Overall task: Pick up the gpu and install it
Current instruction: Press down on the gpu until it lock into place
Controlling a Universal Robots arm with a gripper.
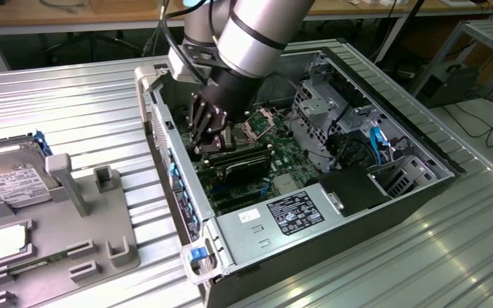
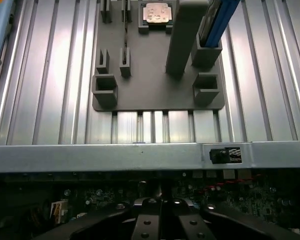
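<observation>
Gripper (image 1: 215,146), jaws closed, is reaching down inside the computer case (image 1: 418,138) over the motherboard (image 1: 285,160); seating the card demands square, even pressure

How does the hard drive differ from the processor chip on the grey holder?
The hard drive is large and rectangular; the chip is small and square. The drive leans on edge against a blue piece; the chip lies flat in its recess. The drive carries a white printed label; the chip's top is plain metal. Both sit on the holder.

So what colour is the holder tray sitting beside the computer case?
Plain grey, the holder tray shows best in the wrist view.
</observation>
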